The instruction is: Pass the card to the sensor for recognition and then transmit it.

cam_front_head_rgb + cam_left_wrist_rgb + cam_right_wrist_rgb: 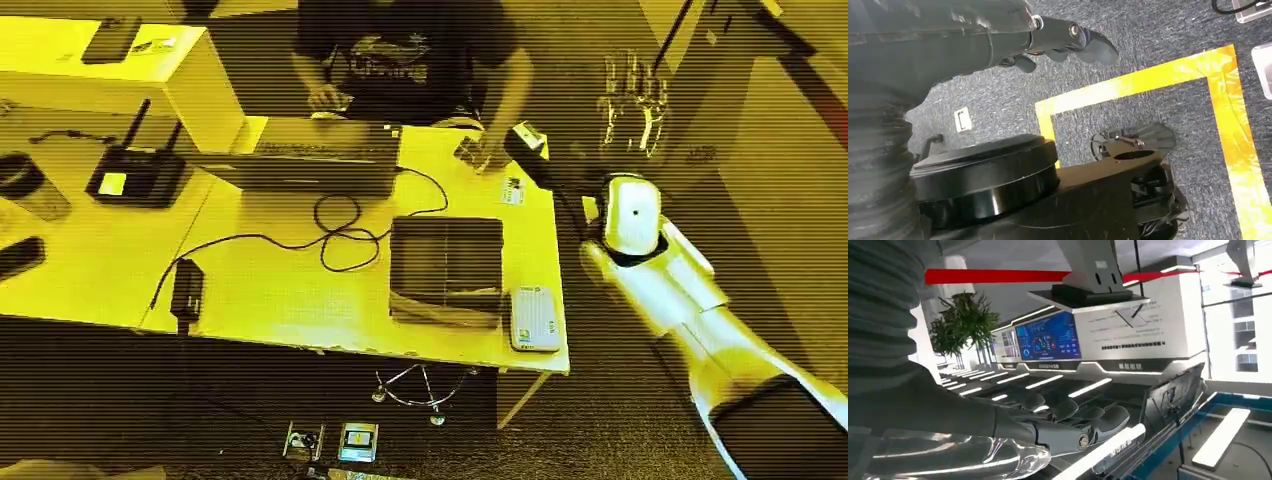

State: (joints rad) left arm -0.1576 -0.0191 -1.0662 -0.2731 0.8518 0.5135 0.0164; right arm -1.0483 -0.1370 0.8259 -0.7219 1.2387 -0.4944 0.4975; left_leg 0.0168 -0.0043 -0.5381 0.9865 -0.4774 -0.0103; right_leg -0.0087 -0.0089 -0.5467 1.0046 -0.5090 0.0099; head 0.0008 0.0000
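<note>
Head view heavily yellow-tinted and striped, detail poor. Right hand [632, 105] raised upper right of frame, off bench [280, 290] edge, fingers spread, nothing visibly held; right wrist view shows fingers [1088, 417] extended, empty. Left hand [1068, 42] in left wrist view at top of frame, fingers extended over carpet, nothing in them. Card [513, 190] small, pale, on bench right of centre near person's hand [478, 150]; print unreadable. Sensor box [446, 268] lower centre. Person's head cut off at top edge.
</note>
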